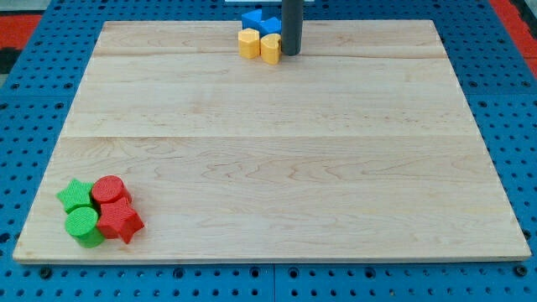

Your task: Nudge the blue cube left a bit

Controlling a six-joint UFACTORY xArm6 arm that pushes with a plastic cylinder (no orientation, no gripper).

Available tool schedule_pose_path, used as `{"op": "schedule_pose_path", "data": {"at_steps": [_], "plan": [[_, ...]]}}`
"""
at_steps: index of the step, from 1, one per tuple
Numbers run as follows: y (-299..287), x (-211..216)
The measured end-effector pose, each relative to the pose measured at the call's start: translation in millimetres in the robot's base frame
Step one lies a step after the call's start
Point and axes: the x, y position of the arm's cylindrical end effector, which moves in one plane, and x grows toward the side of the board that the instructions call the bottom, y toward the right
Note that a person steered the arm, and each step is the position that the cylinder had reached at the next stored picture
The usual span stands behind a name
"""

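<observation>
Contact has to land on the right face of the blue cube point(252, 18), and that face is hard to reach at this moment. My tip point(291, 54) stands at the top edge of the desk point(277, 159), a little right of the middle of that edge, just beside a yellow block point(270, 48) on its right and nearer the bottom edge than the blue pieces. A straight sweep toward the left edge from here would, I judge, shove the yellow block and a second yellow block point(248, 42) rather than the cube. Better to lift the line of travel toward the top edge first, come level with the cube, then push slowly and stop early, since only a small shift is asked.

No hand is fitted, so there is nothing to open, close or grip; the rod only pushes.

The blue cube sits right at the top edge, touching or nearly touching the yellow pair. A second blue piece point(269, 23) lies just to its left, a triangle in shape, and it may block a clean push.
</observation>
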Motion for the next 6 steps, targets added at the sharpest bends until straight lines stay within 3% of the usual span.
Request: {"op": "schedule_pose_path", "data": {"at_steps": [2, 3, 4, 6], "plan": [[45.0, 2.5], [55.7, -51.7], [24.9, -67.8], [-102.4, -70.2]]}}
